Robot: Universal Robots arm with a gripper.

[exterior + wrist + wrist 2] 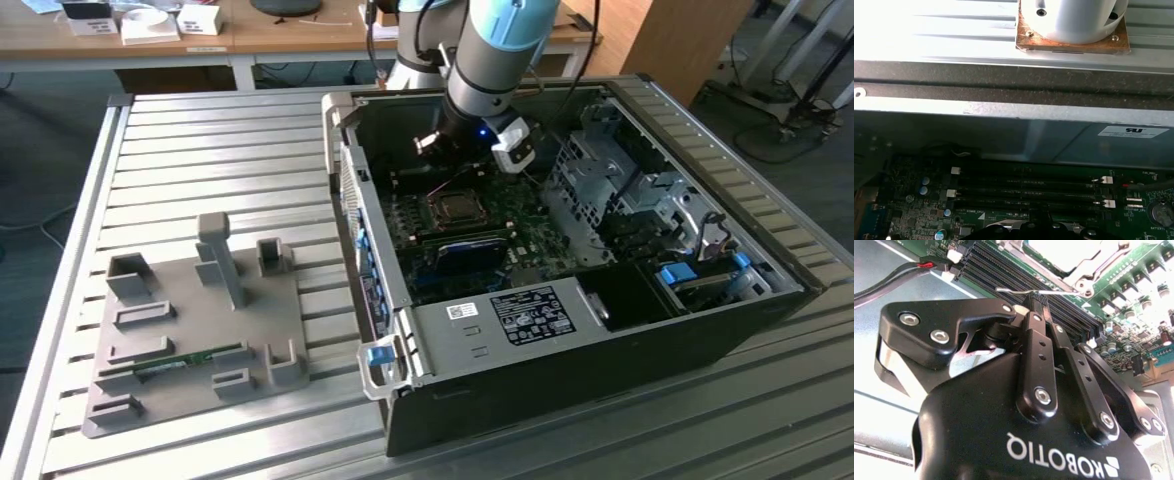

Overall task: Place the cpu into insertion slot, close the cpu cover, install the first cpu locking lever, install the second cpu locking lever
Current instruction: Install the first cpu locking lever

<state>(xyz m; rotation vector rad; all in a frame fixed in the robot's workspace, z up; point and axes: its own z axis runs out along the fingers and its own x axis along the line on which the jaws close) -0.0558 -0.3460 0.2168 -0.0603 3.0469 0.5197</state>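
End effector (1036, 299) tilted down at locking lever (1009, 290)

Looks like a robot lab. In the exterior view, a metal table (200, 150) with long slats in the middle, an open computer (574, 390) lying on it toward 4 o'clock, a grey tray (187, 335) of part holders at 8 o'clock. Robot arm (487, 80) reaching down from 12 o'clock. Behind, at 11 o'clock, a wood desk (267, 35) with small white boxes (147, 25). Wires (781, 135) on the floor at 2 o'clock.
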